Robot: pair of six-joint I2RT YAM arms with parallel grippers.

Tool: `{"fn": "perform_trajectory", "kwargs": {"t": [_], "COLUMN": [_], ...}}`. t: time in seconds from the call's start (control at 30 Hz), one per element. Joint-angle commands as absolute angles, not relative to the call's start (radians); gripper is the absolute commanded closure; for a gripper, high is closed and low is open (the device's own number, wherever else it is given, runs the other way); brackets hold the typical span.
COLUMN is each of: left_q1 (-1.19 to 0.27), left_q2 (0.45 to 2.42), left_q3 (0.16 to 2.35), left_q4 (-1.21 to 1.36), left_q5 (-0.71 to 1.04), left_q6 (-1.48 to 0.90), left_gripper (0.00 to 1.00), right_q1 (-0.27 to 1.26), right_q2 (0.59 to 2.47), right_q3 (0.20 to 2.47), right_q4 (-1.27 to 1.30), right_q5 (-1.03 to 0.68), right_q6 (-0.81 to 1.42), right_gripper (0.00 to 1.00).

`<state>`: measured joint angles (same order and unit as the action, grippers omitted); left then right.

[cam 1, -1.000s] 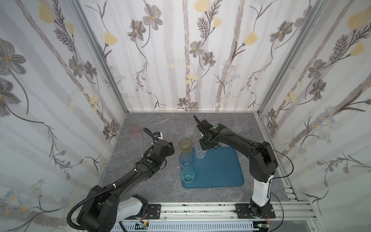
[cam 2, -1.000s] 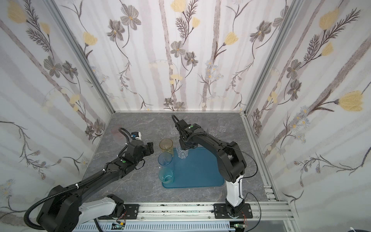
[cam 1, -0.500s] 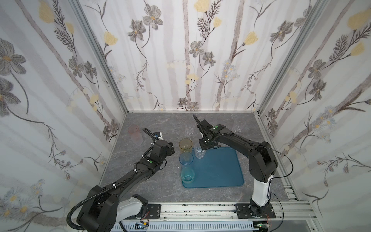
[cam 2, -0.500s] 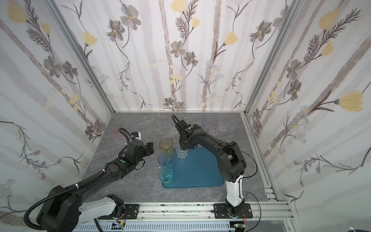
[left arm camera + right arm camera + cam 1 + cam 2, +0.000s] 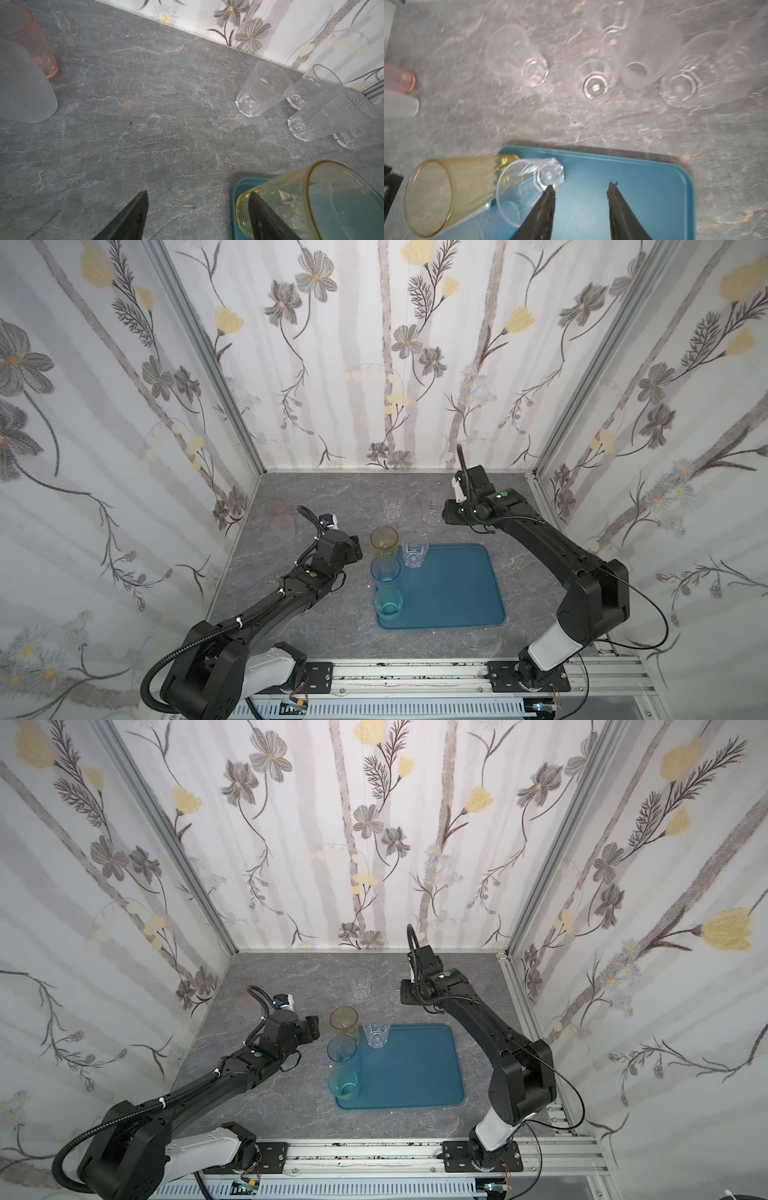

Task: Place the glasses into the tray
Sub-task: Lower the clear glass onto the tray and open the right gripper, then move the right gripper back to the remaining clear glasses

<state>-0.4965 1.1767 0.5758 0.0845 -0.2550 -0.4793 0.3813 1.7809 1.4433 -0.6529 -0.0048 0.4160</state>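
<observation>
Tray [image 5: 457,593], mid worktop [image 5: 316,497]: amber glass [image 5: 384,541], blue glass [image 5: 385,568] and teal glass [image 5: 388,603] along the left rim, clear glass [image 5: 414,549] far-left. Right fingers [image 5: 548,199] parted, empty; clear glass to their near-left, apart. Left fingers [image 5: 133,216] wide, empty; amber glass just right.

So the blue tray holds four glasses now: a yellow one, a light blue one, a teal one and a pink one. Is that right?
Not quite: the fourth glass in the tray is clear, not pink, as a top view shows. The pink glass stands outside it.
</observation>
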Motion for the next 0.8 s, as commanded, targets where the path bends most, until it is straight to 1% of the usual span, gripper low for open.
{"fn": "perform_trajectory", "kwargs": {"t": [0.0,0.13,0.23,0.43,0.77], "left_q1": [-0.497,-0.5,-0.509,-0.518,-0.52], "left_q2": [1.16,1.183,1.199,1.209,1.184], "left_q3": [0.562,0.544,0.53,0.52,0.491], "left_q4": [0.118,0.12,0.121,0.124,0.136], "left_q5": [-0.265,-0.242,-0.246,-0.284,-0.317], "left_q6": [-0.508,-0.543,-0.564,-0.549,-0.516], "left_gripper": [0.22,0.22,0.22,0.2,0.17], "right_q1": [0.257,0.118,0.061,0.03,0.025], "right_q2": [1.754,1.769,1.818,1.908,2.029], "right_q3": [1.407,1.357,1.352,1.345,1.375], "right_q4": [-0.513,-0.398,-0.358,-0.332,-0.307], "right_q5": [-0.052,-0.088,-0.119,-0.148,-0.164], "right_q6": [0.502,0.589,0.619,0.627,0.635], "right_gripper": [0.56,0.55,0.54,0.54,0.55]}}
